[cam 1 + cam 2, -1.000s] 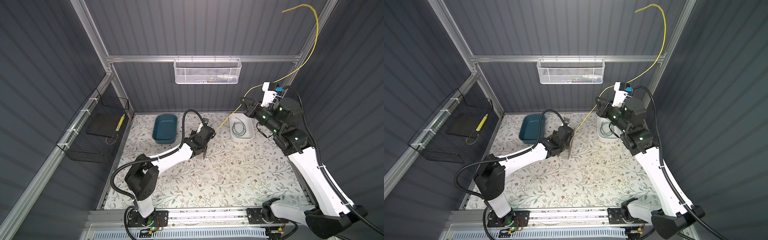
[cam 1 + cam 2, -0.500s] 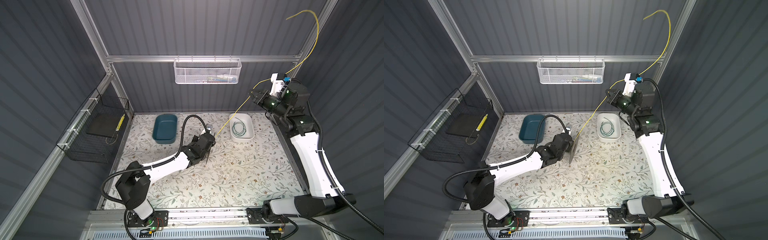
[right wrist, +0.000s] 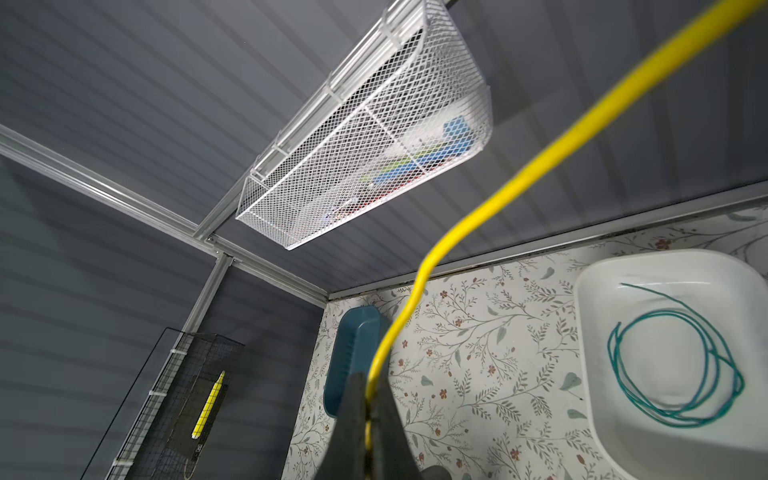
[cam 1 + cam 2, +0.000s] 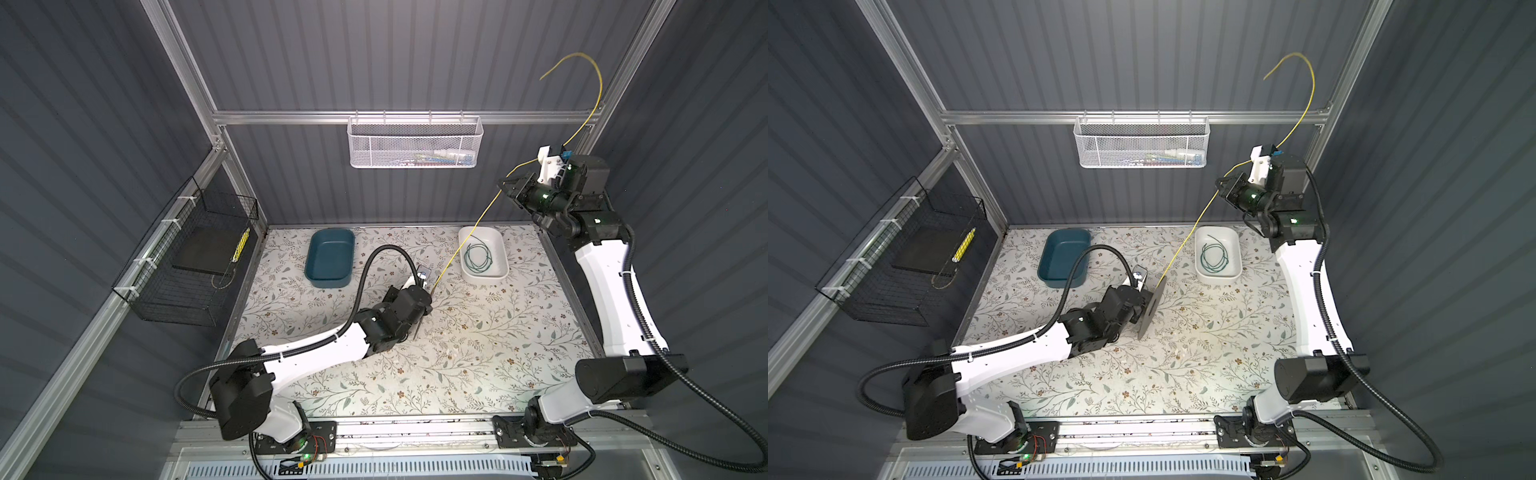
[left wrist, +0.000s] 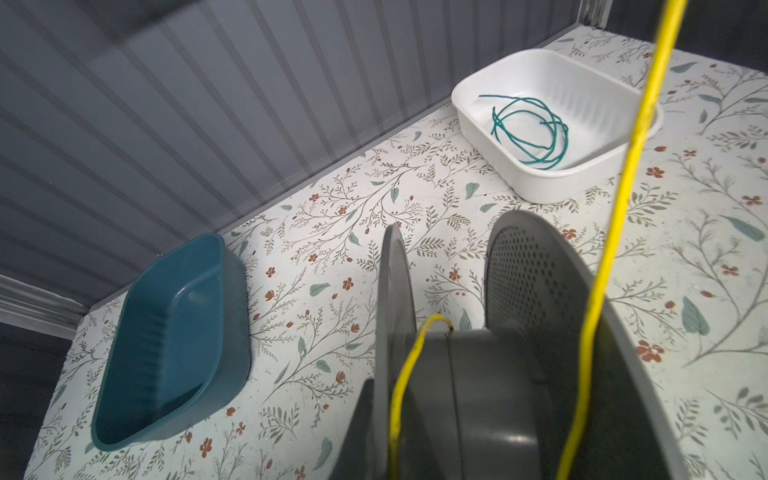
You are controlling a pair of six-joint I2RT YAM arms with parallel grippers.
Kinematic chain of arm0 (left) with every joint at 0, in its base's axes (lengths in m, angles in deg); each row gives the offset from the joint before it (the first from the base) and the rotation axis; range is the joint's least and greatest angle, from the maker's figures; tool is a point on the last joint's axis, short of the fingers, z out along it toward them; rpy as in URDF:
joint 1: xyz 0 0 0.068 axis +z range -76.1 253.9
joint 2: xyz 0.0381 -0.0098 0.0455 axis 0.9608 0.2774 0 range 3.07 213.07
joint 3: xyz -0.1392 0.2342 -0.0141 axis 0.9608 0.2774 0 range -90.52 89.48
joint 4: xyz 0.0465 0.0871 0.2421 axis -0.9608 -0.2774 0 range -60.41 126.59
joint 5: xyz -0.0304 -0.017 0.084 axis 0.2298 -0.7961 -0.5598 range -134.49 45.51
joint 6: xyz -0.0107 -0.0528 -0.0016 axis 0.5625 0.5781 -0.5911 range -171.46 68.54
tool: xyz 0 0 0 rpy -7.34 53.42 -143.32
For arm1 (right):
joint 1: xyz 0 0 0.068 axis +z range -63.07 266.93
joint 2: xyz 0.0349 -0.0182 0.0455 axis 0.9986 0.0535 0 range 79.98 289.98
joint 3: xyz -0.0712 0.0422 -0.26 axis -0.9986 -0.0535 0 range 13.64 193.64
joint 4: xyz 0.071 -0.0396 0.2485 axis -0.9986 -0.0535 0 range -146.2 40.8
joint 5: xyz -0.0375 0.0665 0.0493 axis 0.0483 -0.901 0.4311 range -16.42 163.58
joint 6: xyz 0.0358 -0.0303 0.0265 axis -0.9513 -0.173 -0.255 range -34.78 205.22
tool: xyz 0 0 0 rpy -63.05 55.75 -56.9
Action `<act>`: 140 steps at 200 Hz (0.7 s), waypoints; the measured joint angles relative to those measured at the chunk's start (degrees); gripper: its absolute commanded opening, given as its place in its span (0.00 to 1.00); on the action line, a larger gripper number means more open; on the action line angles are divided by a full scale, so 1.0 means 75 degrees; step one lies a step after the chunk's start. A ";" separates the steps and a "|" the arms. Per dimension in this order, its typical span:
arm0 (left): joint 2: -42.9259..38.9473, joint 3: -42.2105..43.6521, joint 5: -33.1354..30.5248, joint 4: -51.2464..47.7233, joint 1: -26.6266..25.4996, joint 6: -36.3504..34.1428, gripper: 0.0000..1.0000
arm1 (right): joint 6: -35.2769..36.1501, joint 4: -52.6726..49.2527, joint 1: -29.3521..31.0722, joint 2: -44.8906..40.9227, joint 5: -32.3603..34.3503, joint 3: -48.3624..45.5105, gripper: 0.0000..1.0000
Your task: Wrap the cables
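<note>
A yellow cable [image 4: 473,232] runs taut from a grey spool [image 4: 1152,305] up to my right gripper [image 4: 508,188], then arcs on above it to a free end. The right gripper [image 3: 368,399] is raised at the back right, shut on this yellow cable [image 3: 498,195]. My left gripper [image 4: 415,303] is low over the middle of the table, shut on the spool; the spool's hub [image 5: 478,374] carries a turn of yellow cable [image 5: 399,374]. The green cable [image 4: 478,257] lies coiled in a white tray [image 4: 484,276].
A teal tray [image 4: 330,259] stands at the back left of the floral table. A white mesh basket [image 4: 415,143] hangs on the back wall and a black wire basket [image 4: 195,253] on the left wall. The right arm's black hose trails at the front right.
The right gripper has sunk a little and moved back to the right with the yellow cable. The left arm has brought the spool nearer the front.
</note>
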 measured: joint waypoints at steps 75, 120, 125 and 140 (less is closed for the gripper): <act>-0.1813 0.0323 0.0344 -0.1635 -0.0117 -0.0507 0.00 | -0.0807 0.1443 -0.0656 0.0105 -0.0711 -0.1416 0.00; -0.1871 0.0423 0.0414 -0.1845 -0.0143 -0.0490 0.00 | -0.2142 0.3159 -0.1000 0.0449 -0.1827 -0.2025 0.01; -0.1865 0.0423 0.0414 -0.1845 -0.0143 -0.0478 0.00 | -0.2282 0.3410 -0.1000 0.0493 -0.1926 -0.2098 0.02; -0.1792 0.0423 0.0434 -0.1842 -0.0146 -0.0469 0.00 | -0.2690 0.4159 -0.1000 0.0612 -0.2142 -0.2363 0.03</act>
